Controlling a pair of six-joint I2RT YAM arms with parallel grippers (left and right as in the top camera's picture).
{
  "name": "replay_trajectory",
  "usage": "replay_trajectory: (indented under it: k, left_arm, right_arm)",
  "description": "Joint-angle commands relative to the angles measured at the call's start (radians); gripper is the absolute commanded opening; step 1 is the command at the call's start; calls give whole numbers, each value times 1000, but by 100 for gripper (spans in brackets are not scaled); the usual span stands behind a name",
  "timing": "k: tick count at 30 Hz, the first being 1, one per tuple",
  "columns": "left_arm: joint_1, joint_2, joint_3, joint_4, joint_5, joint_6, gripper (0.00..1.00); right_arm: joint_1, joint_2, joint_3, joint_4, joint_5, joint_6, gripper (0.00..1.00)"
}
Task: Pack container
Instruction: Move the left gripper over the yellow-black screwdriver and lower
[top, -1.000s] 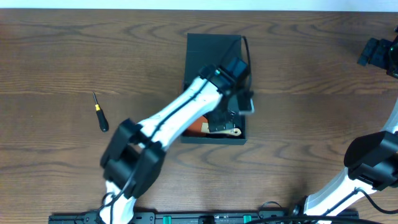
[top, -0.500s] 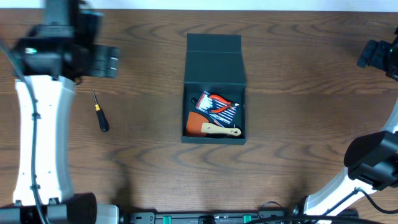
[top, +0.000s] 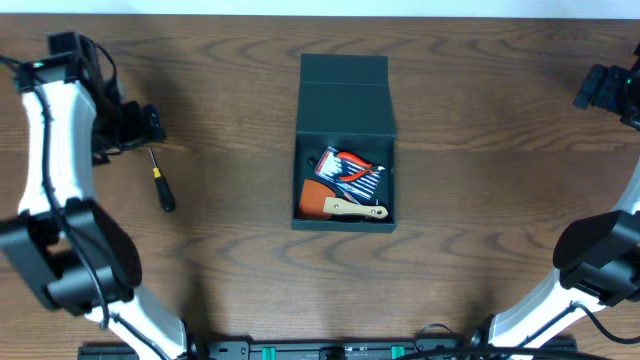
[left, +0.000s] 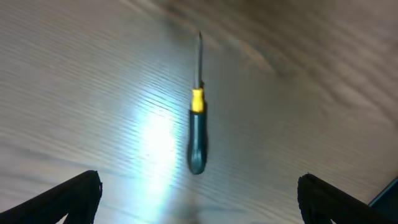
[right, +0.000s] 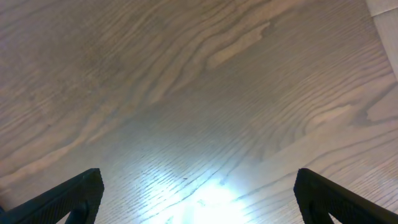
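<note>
Presently left fingers (left: 74, 196) wide over screwdriver (left: 196, 134); right fingers (right: 74, 193) wide; container (top: 345, 100) open, packet (top: 352, 170) print unreadable.

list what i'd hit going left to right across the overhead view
black-handled screwdriver with a yellow collar → open dark teal-green square box → black right claw

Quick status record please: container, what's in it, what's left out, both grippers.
container: open, lid flap folded back, centre of table
inside: scraper with wooden handle, blue-and-white packet with a red-orange tool on it
outside: screwdriver, flat on table, left of container
left gripper: open, over screwdriver, not touching
right gripper: open, over bare table, far right
</note>
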Motion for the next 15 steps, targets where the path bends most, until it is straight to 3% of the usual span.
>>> replay_trajectory:
  k: [1, 15]
  left_arm:
    - [-14, 48, -14, 9, 40, -19, 98]
    - [-16, 101, -303, 270, 90, 65, 98]
  right_arm:
    - [-5, 0, -3, -1, -5, 9, 99]
    - [-5, 0, -3, 1, -5, 8, 99]
